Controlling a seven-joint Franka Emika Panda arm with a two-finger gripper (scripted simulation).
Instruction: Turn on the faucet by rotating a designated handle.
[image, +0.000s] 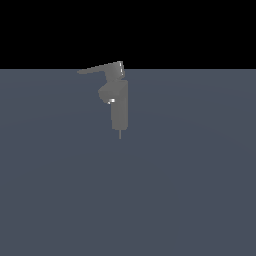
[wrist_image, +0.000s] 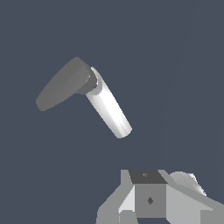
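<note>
In the exterior view the faucet (image: 120, 102) stands upright on the floor, a matte grey body with a rounded bulge and a small shiny spot. Its handle (image: 97, 69) is a thin tapered blade reaching from the top cap toward the exterior view's left. The wrist view looks down on it: the dark grey handle (wrist_image: 61, 85) meets the paler faucet body (wrist_image: 109, 111) at an angle. My gripper (wrist_image: 148, 175) shows only in the wrist view. Its fingers read as one block with no gap, shut on nothing, and it is well apart from the faucet.
A flat blue-grey floor (image: 190, 190) lies all around the faucet, under a black background. The arm itself does not appear in the exterior view.
</note>
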